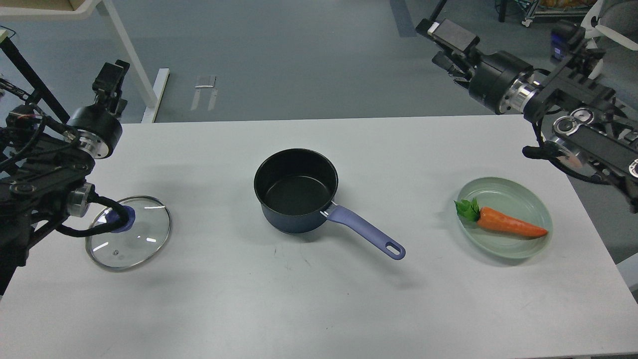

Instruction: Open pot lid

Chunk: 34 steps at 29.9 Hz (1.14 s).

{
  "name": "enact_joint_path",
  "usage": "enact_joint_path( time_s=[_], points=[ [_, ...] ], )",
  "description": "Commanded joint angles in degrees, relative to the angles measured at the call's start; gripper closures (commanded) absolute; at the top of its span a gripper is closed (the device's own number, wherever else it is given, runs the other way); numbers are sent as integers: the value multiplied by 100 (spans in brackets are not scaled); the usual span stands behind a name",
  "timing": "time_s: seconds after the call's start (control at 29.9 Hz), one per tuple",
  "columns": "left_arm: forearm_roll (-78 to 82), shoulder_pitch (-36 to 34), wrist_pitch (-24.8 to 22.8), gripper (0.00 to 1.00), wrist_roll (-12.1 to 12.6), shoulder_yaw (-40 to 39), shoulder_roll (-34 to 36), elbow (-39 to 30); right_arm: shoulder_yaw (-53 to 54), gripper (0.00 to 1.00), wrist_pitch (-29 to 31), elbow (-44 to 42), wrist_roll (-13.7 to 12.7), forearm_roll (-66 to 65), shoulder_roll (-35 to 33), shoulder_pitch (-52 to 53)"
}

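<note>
The dark blue pot stands open in the middle of the white table, its purple handle pointing to the front right. The glass lid with a purple knob lies flat on the table at the left, partly behind a cable of my left arm. My left gripper is raised above the table's far left corner, pointing up and away; its fingers cannot be told apart. My right gripper is raised high beyond the far right edge, its fingers apart and empty.
A pale green plate holding a toy carrot sits at the right of the table. White table legs and a white chair base stand on the floor behind the table.
</note>
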Motion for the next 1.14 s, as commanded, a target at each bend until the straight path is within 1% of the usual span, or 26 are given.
enact_joint_path(
  time_s=[0.0, 0.17, 0.33, 0.37, 0.47, 0.53, 0.7, 1.1],
  points=[
    [-656, 46, -609, 1, 0, -378, -182, 220, 573, 1, -93, -306, 12, 1278, 158, -487],
    [-1650, 64, -1234, 1, 0, -625, -490, 729, 987, 1, -76, -929, 21, 2967, 570, -848],
    [-2485, 213, -2068, 1, 0, -853, -534, 853, 1373, 1, 3, -1817, 21, 3689, 1080, -892],
    [-2626, 275, -2200, 1, 0, -949, -552, 845, 1539, 1, 82, -1975, 21, 3812, 1220, -901],
    [-2776, 406, -2482, 1, 0, -1300, -630, 844, 2093, 1, 626, -2406, 12, 4093, 1572, -980],
    [-2777, 503, -2562, 1, 0, -1520, -710, 810, 2427, 1, 916, -2661, 12, 4173, 1774, -989],
    [-2768, 714, -2878, 1, 0, -1987, -719, 721, 3017, 1, 1155, -2768, 3, 4182, 1986, -1076],
    [-2733, 750, -2808, 1, 0, -1969, -657, 721, 2912, 0, 1208, -2680, 3, 4191, 2065, -1332]
  ],
)
